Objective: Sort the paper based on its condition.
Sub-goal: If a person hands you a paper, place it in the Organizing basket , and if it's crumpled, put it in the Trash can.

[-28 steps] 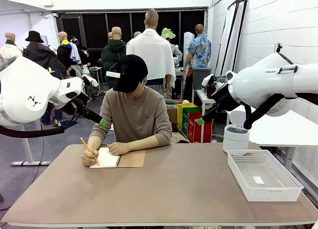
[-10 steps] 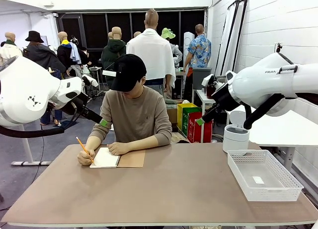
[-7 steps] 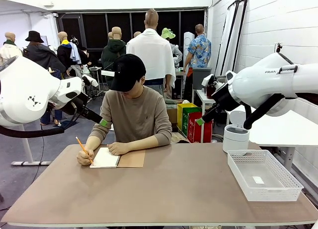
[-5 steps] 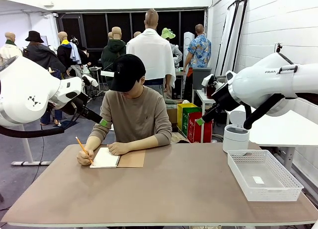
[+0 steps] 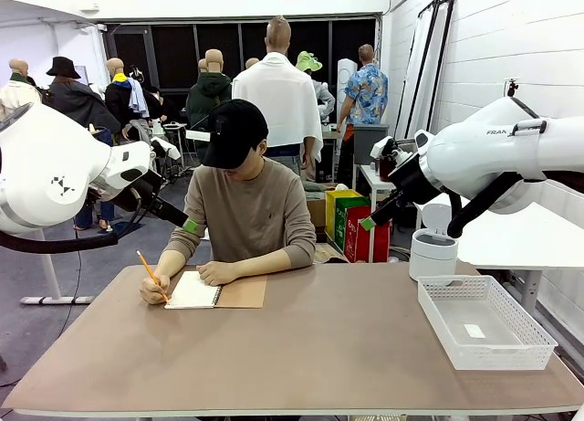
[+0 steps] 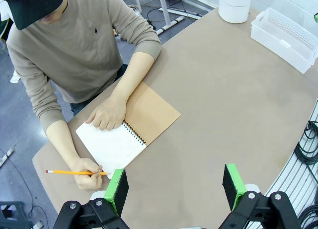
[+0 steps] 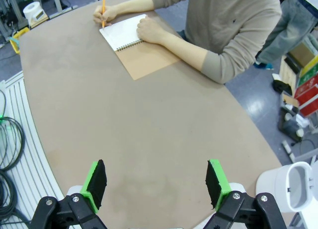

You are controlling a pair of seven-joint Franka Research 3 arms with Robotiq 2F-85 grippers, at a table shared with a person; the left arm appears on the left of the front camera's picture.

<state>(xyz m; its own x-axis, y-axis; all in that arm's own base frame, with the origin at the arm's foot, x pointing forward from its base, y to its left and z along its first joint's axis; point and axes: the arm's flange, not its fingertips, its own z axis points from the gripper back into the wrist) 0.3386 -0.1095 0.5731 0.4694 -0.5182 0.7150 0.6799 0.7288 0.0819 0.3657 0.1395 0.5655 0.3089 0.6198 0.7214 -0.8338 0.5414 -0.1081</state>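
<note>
No loose paper lies on the table; the only white page [image 5: 193,291] belongs to a spiral notebook with a brown cover [image 6: 152,114], and a person at the far side writes on it with a yellow pencil [image 6: 74,173]. One hand [image 6: 107,114] rests on the notebook's top edge. My left gripper [image 6: 175,183] hangs open high above the table's left half, nothing between its green pads [image 6: 117,185]. My right gripper [image 7: 155,183] is also open and empty, high over the right half. In the front view both grippers, left [image 5: 189,225] and right [image 5: 368,223], are raised beside the person.
A white slatted basket [image 5: 443,311] sits at the table's right end with a small white scrap [image 5: 474,331] on its floor. A white round bin [image 5: 432,254] stands just behind it, on the table. The brown tabletop [image 5: 328,348] stretches wide between notebook and basket.
The person's pencil hand has slid slightly left along the page. Both arms have stayed still with their grippers open.
</note>
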